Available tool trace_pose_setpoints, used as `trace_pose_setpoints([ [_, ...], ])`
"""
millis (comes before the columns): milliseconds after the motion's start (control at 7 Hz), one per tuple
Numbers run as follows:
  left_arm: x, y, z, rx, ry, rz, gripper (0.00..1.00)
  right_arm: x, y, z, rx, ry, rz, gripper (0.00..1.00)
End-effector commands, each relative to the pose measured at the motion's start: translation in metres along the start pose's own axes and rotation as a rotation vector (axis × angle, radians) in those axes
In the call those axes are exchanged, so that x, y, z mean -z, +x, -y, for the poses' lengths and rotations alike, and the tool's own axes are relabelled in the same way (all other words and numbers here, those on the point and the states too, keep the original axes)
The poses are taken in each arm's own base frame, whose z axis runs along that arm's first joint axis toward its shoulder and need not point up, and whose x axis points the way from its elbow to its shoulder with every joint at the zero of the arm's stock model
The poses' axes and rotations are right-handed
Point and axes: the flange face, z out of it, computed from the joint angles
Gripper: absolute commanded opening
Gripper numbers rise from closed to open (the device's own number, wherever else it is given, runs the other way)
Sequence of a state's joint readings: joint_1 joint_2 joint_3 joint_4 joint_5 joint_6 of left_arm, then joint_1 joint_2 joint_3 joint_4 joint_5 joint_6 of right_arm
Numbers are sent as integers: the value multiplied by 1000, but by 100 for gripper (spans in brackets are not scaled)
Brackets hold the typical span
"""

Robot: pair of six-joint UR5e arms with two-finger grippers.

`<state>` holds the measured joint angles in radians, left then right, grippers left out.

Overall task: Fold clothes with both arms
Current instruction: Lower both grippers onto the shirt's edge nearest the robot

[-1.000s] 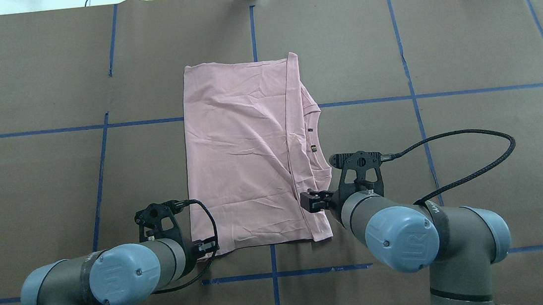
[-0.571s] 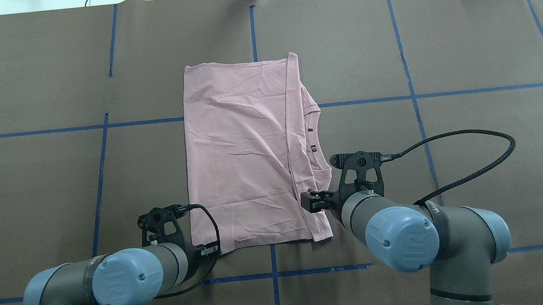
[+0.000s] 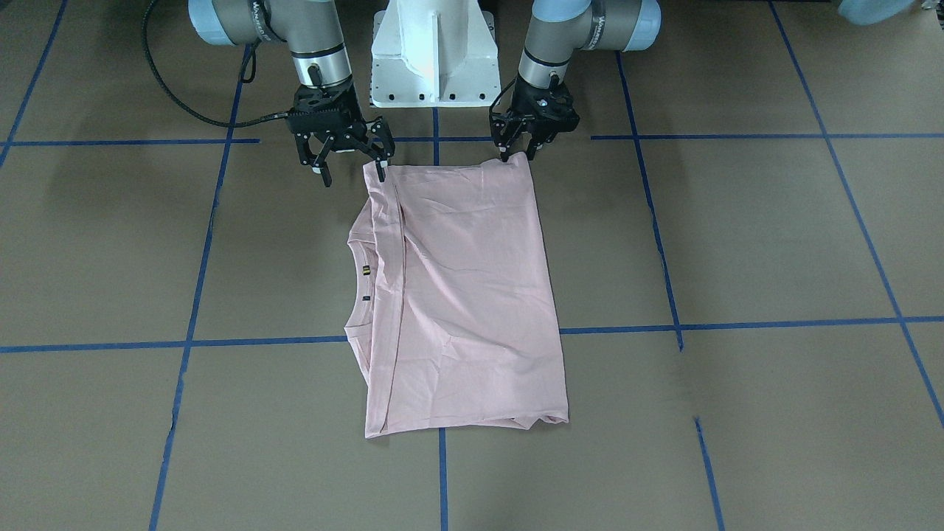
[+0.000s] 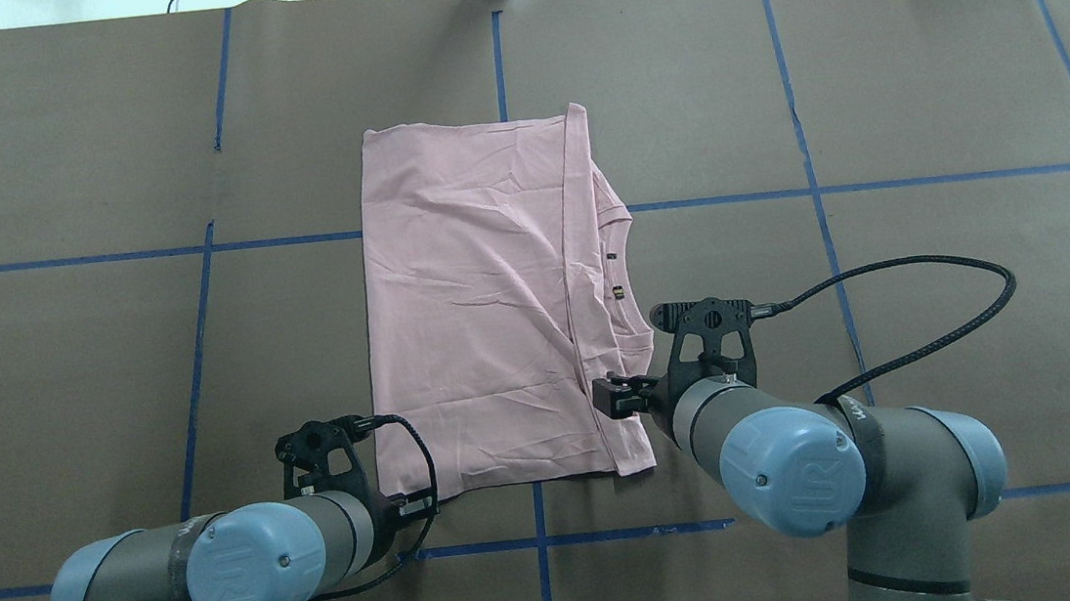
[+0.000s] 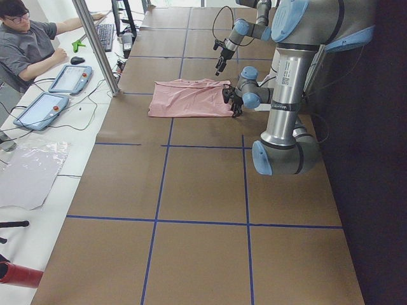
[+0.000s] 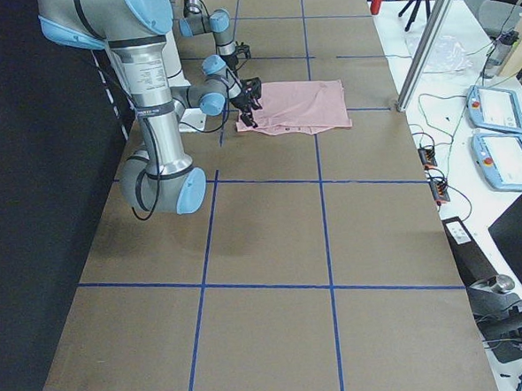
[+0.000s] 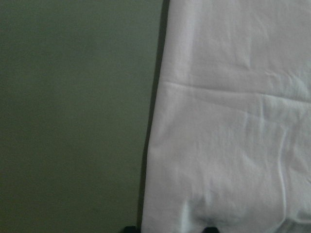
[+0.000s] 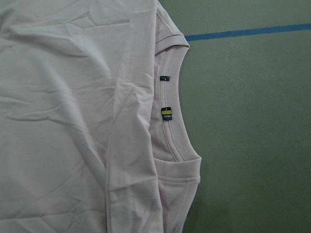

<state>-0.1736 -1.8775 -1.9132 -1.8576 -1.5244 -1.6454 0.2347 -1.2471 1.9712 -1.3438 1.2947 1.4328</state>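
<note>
left gripper (image 3: 518, 153) shifted slightly back, toward robot side.

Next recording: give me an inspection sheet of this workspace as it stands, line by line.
surface: brown table with blue tape grid, flat.
job's things: pink T-shirt folded, lying flat, collar edge toward the robot's right.
clutter: nothing seen.
grippers: left gripper open at the shirt's near corner; right gripper open at the other near corner.
cables: black cable loops over the table from the right wrist.
surroundings: a person sits at a side bench with tablets.
</note>
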Motion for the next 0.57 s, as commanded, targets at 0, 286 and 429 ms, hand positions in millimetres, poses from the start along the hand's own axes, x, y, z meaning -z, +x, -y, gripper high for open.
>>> trace_pose_setpoints([
  [0,0,0,-1,0,0,-1,19,0,0,-1,1,-1,0,100],
  [286,2,2,0,-1,2,-5,0,0,-1,-1,0,-2,2,100],
  [429,6,3,0,-1,2,-12,0,0,-2,-2,1,-2,2,100],
])
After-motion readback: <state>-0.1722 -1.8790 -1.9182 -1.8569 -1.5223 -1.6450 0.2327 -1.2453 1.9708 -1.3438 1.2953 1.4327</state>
